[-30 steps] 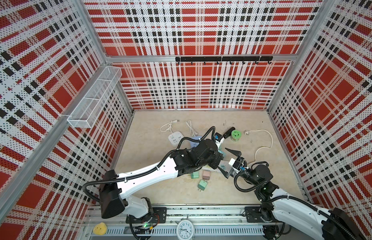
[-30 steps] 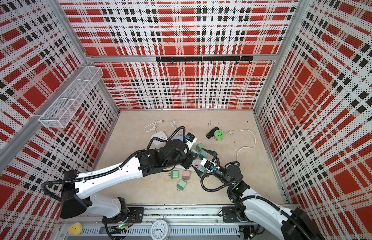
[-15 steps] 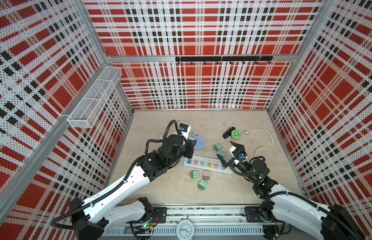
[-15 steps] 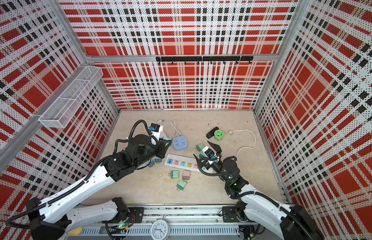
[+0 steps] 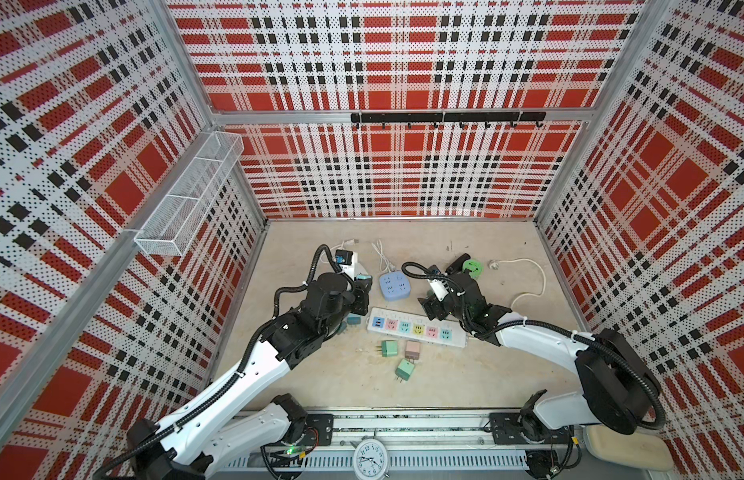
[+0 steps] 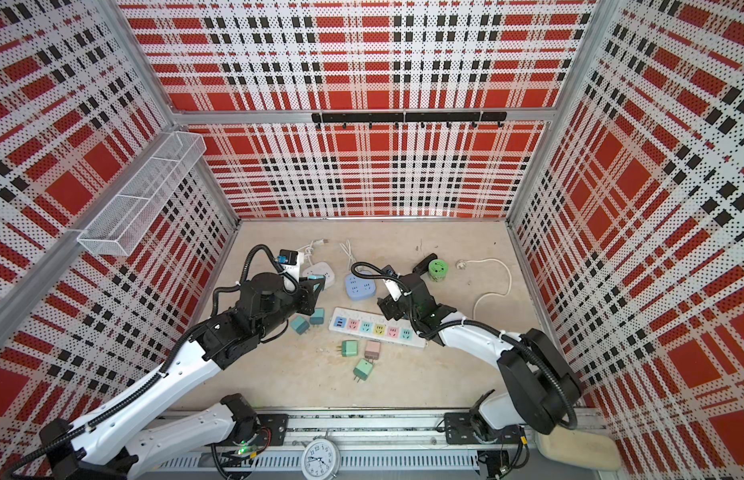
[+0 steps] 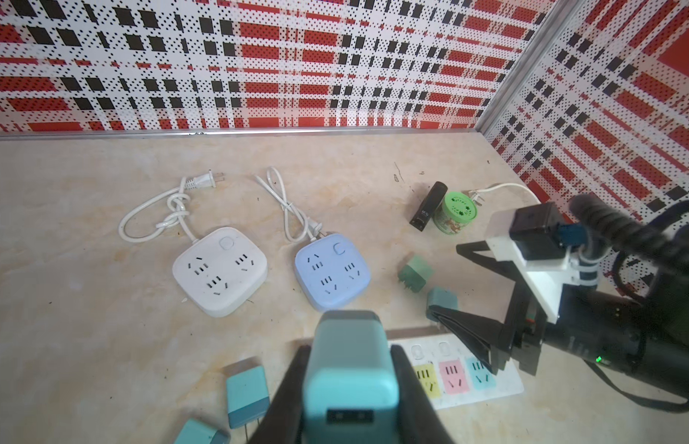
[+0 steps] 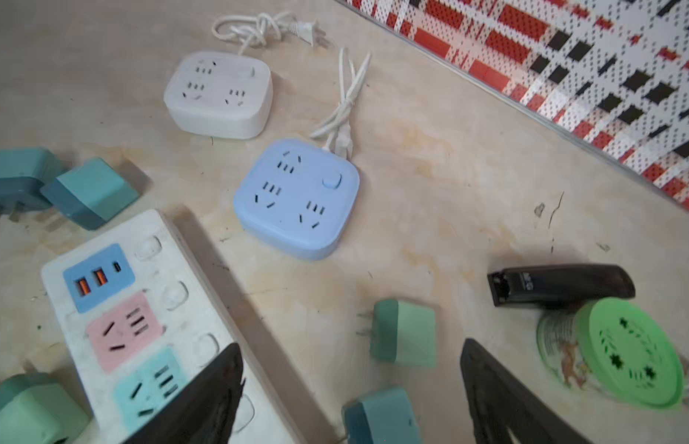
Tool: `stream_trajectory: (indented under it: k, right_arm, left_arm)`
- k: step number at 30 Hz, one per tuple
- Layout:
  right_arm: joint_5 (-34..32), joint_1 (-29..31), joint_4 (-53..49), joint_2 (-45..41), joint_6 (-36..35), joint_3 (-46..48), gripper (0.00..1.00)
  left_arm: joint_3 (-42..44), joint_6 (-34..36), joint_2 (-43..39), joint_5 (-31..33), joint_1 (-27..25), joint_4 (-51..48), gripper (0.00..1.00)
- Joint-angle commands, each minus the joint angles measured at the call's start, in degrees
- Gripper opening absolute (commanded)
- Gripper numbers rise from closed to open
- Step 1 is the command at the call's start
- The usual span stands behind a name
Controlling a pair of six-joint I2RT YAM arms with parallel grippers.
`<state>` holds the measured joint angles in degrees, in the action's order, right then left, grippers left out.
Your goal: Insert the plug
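Observation:
My left gripper (image 7: 350, 348) is shut on a teal plug (image 7: 350, 384), held above the floor left of the white power strip (image 5: 416, 328). In both top views that gripper (image 5: 359, 291) (image 6: 310, 293) hovers between the strip's left end and the white square socket (image 6: 320, 272). My right gripper (image 8: 350, 350) is open, low over the floor behind the strip's right end (image 8: 142, 307). A dark teal plug (image 8: 381, 419) lies between its fingers (image 8: 500, 399), touching neither. A green plug (image 8: 406, 332) lies just beyond it.
A blue square socket (image 5: 394, 286) sits behind the strip. Two teal plugs (image 6: 299, 324) lie by the left arm. Green and pink plugs (image 5: 389, 348) (image 5: 412, 350) lie in front of the strip. A green tin (image 5: 472, 268), a black trimmer (image 8: 558, 284) and a white cable (image 5: 528, 282) are at the back right.
My left arm has drawn back from the middle to the left, still holding the teal plug. My right gripper has swung to behind the strip and its jaws have narrowed slightly.

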<state>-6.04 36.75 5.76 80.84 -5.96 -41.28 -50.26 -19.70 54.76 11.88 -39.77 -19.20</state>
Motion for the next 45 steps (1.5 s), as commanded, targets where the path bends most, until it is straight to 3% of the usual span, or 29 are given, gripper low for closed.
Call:
stream_trajectory:
  k: [1, 5, 9, 11, 13, 17, 19, 22, 33, 45]
  right_arm:
    - [1.4, -3.6, 1.2, -6.4, 5.2, 2.5, 0.82]
    - [5.7, -10.8, 1.6, -13.4, 9.5, 7.4, 0.79]
    - [-1.4, -14.1, 2.1, -16.6, 12.6, 10.9, 0.77]
    - [-3.3, -16.6, 2.7, -16.8, 15.5, 12.2, 0.77]
    - [-1.6, -20.1, 4.5, -17.1, 18.1, 13.9, 0.77]
    - [9.4, -29.2, 12.4, -17.4, 23.8, 18.7, 0.76]
    - [11.6, -31.6, 17.7, -16.2, 26.0, 21.0, 0.76]
    - [11.6, -32.4, 18.0, -15.0, 26.7, 20.7, 0.71]
    - [8.4, -32.4, 19.2, -16.4, 28.1, 22.3, 0.72]
    - [7.4, -32.4, 18.5, -15.9, 28.6, 22.0, 0.74]
  left_arm:
    - [5.3, 2.7, -1.0, -6.6, 0.9, 8.4, 0.0]
    - [10.1, 13.4, -0.6, -22.1, 0.7, 20.1, 0.0]
    - [8.6, 22.0, 3.6, -20.2, -2.7, 20.0, 0.0]
    - [8.0, 31.7, 6.6, -26.9, -4.2, 20.0, 0.0]
    - [7.1, 37.7, 9.3, -25.1, -7.3, 19.6, 0.0]
    - [4.5, 52.4, 15.4, -24.1, -13.1, 16.1, 0.0]
    - [2.5, 56.9, 18.7, -24.1, -14.9, 14.1, 0.0]
    - [-2.5, 58.8, 24.0, -26.5, -15.0, 10.2, 0.0]
    - [-23.5, 65.2, 39.9, -31.4, -13.9, -11.4, 0.0]
    - [-30.9, 71.6, 48.7, -37.5, -13.0, -12.8, 0.0]
